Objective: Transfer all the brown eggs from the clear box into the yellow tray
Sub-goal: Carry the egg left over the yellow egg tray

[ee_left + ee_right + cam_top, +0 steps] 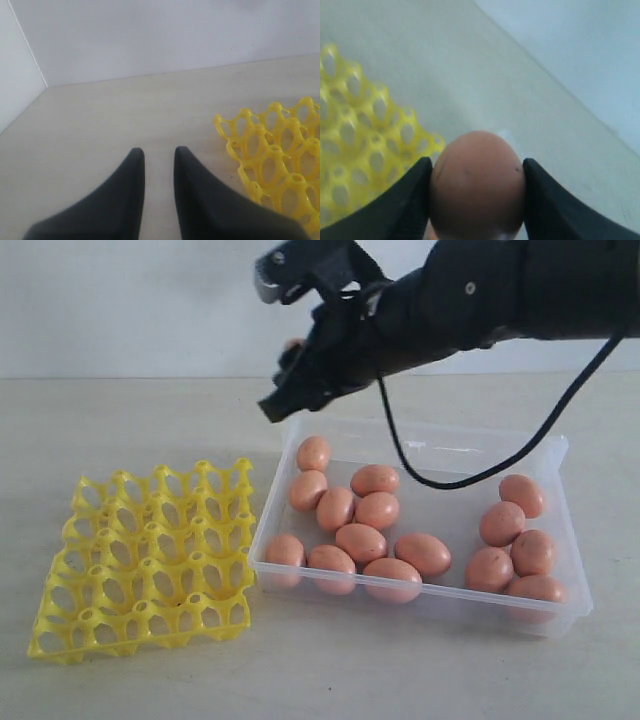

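My right gripper [477,161] is shut on one brown egg [477,182], gripped by its sides between both fingers. In the exterior view that gripper [280,390] hangs in the air above the far left corner of the clear box [556,454], with a sliver of the held egg [292,343] showing. Several brown eggs [360,540] lie loose in the box, in a left cluster and a right cluster. The yellow tray [150,555] sits left of the box with no eggs in its cells. My left gripper [158,150] is open over bare table beside the tray's edge [272,150].
A black cable [440,480] from the right arm loops down over the box. A pale wall stands behind the table. The tray and the box lie almost edge to edge.
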`<state>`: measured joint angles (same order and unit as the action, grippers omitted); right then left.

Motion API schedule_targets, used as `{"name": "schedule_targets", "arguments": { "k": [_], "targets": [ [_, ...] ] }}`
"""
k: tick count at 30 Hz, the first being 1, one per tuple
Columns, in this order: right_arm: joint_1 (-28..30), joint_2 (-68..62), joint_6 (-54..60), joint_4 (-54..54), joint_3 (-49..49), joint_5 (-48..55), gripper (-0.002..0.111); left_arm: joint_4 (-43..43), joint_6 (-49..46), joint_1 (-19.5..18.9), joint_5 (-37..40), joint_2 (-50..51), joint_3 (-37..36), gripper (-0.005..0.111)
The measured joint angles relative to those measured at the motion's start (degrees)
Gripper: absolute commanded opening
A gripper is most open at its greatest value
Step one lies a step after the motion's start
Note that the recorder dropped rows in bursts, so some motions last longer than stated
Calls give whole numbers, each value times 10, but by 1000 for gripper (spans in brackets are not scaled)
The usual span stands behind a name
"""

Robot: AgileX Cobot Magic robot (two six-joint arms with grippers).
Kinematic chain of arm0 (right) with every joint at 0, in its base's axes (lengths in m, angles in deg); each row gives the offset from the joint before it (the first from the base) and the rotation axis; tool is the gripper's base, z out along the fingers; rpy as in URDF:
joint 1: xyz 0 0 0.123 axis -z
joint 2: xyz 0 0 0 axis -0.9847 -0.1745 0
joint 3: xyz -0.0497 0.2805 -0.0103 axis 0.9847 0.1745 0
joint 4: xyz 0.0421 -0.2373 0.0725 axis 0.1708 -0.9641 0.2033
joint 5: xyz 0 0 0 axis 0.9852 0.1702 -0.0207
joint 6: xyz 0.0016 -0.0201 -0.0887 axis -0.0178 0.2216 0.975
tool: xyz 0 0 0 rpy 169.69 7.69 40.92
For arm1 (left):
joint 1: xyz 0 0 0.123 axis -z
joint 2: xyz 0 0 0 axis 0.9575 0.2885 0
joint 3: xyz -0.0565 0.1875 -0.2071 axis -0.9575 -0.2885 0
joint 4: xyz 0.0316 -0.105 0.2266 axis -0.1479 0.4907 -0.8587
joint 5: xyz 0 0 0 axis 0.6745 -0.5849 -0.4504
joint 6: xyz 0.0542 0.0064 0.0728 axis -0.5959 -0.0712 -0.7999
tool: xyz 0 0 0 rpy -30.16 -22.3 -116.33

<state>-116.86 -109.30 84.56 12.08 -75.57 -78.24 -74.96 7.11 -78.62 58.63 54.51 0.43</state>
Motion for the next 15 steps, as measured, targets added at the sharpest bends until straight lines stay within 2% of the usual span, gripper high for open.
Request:
{"name": "schedule_targets", "arguments": {
  "k": [4, 8, 15],
  "targets": [
    [-58, -13, -2, 18, 0, -114, 0, 0, 0, 0, 0, 0, 0, 22],
    [-98, -47, -51, 14, 0, -194, 0, 0, 0, 0, 0, 0, 0, 22],
    [-131, -111, -199, -109, -39, -237, 0, 0, 0, 0, 0, 0, 0, 22]
  ]
}}
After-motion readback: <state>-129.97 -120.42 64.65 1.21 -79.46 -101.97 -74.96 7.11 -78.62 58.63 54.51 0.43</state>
